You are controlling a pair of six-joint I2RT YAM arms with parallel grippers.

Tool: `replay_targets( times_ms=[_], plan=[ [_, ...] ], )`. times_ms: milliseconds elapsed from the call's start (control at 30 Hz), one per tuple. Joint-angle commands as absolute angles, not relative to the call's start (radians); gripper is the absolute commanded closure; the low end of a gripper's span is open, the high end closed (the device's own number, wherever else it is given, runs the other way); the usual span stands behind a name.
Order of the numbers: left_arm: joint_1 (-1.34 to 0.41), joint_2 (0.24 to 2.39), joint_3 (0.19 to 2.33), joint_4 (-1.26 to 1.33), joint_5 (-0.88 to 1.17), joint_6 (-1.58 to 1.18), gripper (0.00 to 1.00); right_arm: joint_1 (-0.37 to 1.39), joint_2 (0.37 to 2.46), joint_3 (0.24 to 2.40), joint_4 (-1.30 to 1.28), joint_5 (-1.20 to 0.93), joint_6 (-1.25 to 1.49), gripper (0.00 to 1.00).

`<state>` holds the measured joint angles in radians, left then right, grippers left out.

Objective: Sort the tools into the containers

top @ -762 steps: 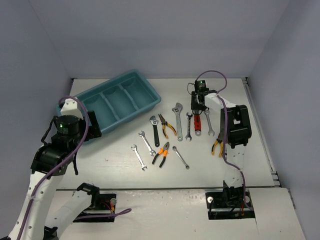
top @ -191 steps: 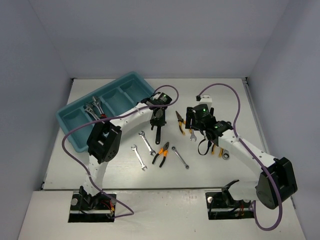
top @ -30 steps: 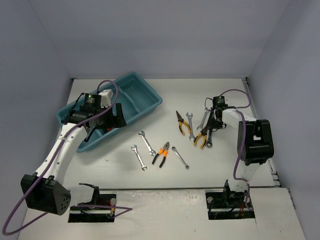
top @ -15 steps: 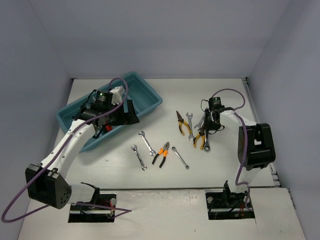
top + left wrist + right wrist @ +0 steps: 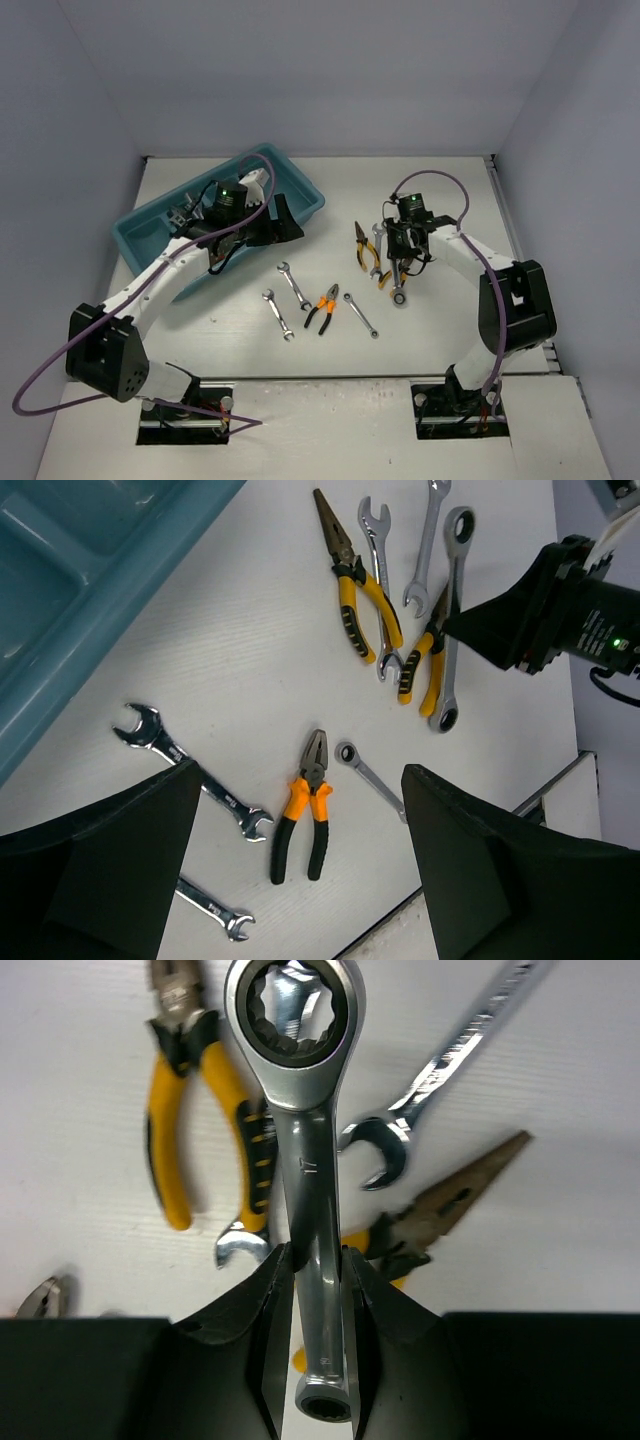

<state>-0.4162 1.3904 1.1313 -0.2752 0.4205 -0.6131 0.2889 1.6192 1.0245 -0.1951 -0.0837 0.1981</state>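
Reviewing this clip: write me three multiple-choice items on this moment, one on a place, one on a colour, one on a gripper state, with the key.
1. Where do the orange-handled pliers lie?
A) held in the air
B) on the table
C) on the floor

2. What colour are the handles of the long-nose pliers?
A) yellow and black
B) red
C) blue

3. What state is the right gripper in?
A) open and empty
B) shut on a ratchet wrench
C) shut on pliers

Key: 1 B, they lie flat on the white surface. 2 A, yellow grips with black bands show in the left wrist view. 3 B, the wrench's shaft sits clamped in the right wrist view.
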Motion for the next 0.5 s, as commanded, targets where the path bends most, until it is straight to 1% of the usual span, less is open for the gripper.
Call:
replay_targets(
  times_ms=[0, 133, 467],
  plan=[
    [-0.464, 1.425, 1.12, -0.037, 0.416, -0.664, 0.21, 0.369, 1.563, 1.063, -0.148, -0.134, 0.158, 1.0],
    [-0.518, 1.483, 1.108, 0.086, 0.402, -0.668, 0.21, 0.417, 1.562, 1.069, -0.108, -0.173, 0.147, 1.0],
    [-0.59, 1.648, 1.132, 0.226, 0.405, -0.699, 0.21, 0.515, 1.578, 1.054, -0.009, -0.263, 0.141, 1.0]
  ],
)
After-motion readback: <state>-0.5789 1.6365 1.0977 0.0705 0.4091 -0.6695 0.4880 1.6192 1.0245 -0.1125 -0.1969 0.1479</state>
